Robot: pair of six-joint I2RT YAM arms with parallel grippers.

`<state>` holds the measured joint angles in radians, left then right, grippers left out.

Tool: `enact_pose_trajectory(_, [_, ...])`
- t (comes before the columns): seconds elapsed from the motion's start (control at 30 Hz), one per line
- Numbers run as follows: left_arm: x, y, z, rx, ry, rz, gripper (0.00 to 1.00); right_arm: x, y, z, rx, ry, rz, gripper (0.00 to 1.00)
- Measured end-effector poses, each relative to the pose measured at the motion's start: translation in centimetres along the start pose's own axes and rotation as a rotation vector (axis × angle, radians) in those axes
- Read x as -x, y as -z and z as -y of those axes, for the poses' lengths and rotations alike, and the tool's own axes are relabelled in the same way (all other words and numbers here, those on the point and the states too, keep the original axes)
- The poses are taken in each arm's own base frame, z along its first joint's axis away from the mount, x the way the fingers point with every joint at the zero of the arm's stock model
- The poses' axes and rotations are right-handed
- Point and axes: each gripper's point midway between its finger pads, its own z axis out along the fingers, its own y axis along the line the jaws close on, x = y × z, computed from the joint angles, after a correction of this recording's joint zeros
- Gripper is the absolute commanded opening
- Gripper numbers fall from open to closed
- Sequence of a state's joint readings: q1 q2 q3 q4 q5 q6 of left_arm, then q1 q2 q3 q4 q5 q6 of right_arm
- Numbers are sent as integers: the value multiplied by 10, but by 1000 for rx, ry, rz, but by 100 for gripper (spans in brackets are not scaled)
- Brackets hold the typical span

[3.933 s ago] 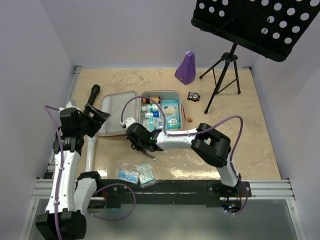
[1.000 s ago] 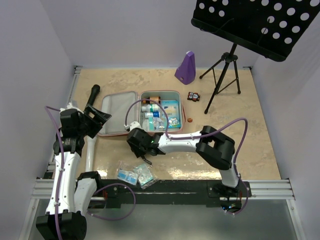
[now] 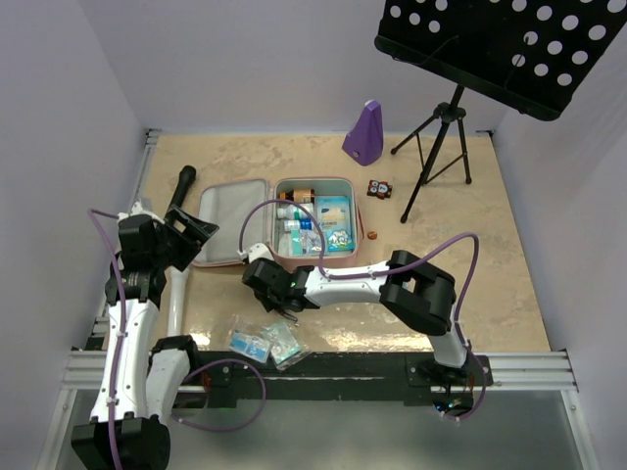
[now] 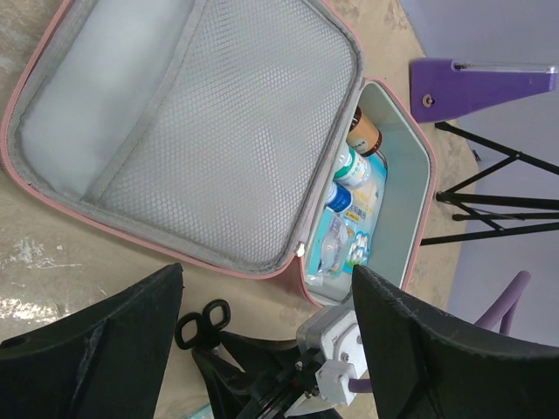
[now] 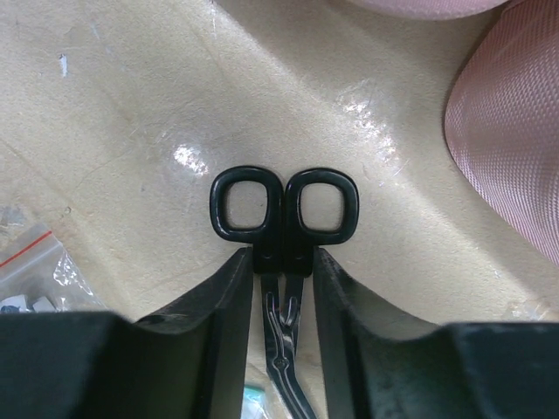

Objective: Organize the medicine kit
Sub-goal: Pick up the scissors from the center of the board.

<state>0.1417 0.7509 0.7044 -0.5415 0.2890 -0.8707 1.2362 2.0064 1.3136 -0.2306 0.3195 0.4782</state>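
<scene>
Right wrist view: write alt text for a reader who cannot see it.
A pair of black scissors lies on a beige table, handle loops pointing away, gripped just below the loops by the right gripper. The fabric edge of the pink medicine kit fills the upper right, and a clear plastic bag shows at the lower left.

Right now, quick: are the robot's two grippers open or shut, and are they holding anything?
Left gripper: open, holding nothing.
Right gripper: shut on the scissors, just below the finger loops.
</scene>
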Motion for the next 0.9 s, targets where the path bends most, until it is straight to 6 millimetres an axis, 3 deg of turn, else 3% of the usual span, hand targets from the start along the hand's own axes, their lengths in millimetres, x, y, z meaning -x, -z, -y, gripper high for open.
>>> enact_pose_trajectory(0.27, [0, 0, 0, 0, 0, 0, 82, 0, 0, 0, 1, -5, 0, 12])
enact_pose_trajectory(0.9, [0, 0, 0, 0, 0, 0, 82, -9, 17, 5, -1, 0, -52, 10])
